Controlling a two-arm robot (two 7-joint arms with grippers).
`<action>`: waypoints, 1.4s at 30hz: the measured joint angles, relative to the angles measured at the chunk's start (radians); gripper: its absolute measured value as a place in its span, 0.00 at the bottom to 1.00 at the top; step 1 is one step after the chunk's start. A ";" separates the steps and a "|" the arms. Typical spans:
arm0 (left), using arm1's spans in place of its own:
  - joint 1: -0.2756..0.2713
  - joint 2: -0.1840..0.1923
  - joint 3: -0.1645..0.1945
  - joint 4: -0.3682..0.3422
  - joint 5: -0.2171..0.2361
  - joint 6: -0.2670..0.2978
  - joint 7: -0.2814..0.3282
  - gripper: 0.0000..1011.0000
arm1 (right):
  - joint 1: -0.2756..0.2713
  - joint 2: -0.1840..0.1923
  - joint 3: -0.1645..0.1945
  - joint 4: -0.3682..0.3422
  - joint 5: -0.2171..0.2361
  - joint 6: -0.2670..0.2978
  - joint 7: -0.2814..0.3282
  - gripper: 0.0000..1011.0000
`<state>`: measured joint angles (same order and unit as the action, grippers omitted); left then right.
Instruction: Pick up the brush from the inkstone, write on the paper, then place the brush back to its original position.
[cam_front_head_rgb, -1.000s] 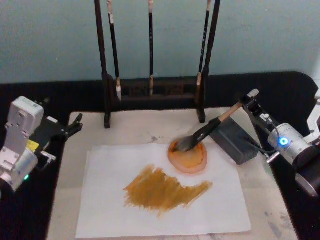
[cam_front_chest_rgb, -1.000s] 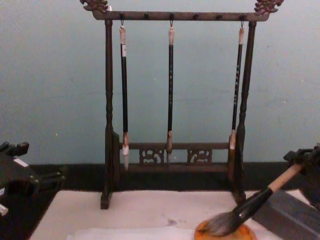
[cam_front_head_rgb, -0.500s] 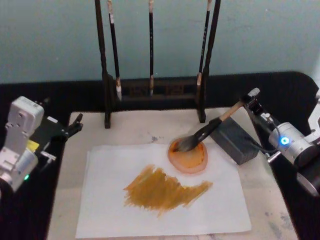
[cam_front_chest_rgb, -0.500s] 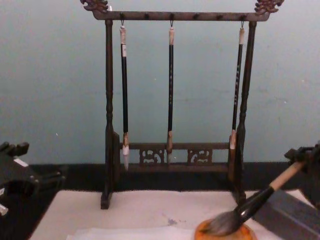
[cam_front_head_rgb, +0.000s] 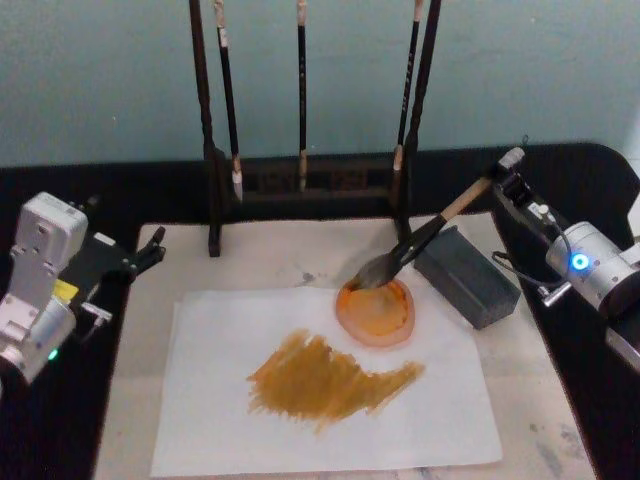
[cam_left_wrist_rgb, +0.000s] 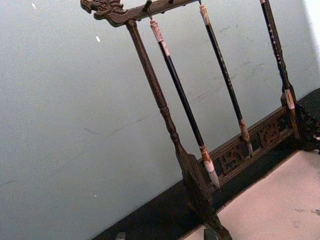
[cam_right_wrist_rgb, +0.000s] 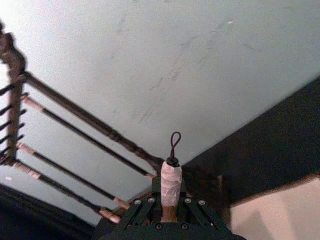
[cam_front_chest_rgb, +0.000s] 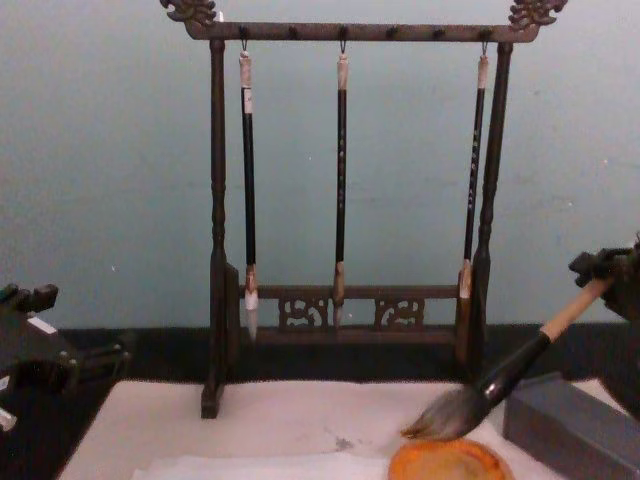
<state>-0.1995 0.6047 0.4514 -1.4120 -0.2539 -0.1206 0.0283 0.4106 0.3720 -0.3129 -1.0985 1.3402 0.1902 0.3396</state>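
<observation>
The right gripper clenches its fingers on the brush at its handle end. The bristles hang below and ahead of them, just above the orange dish. Gripped so far back, it could swing and drip on the paper. The left gripper sits parked.

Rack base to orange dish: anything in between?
Head view: between rack and dish, just bare mat with a small ink speck. The brush tip hangs over the dish's far rim.

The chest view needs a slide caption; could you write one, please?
Right gripper holds the brush tilted, bristles just above the orange dish, rack behind; left gripper idle.
</observation>
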 joint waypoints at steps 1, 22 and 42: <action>0.000 0.000 0.000 0.000 0.000 0.000 0.000 1.00 | 0.001 0.008 -0.007 -0.014 0.001 0.006 -0.001 0.15; 0.000 0.000 0.000 0.000 0.000 0.000 0.000 1.00 | 0.067 0.229 -0.152 -0.346 -0.298 -0.078 0.112 0.15; 0.000 0.000 0.000 0.000 0.000 0.000 0.000 1.00 | 0.041 0.249 -0.270 -0.477 -0.599 -0.179 0.212 0.15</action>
<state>-0.1995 0.6047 0.4514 -1.4120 -0.2539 -0.1205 0.0283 0.4512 0.6207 -0.5829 -1.5751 0.7410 0.0112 0.5512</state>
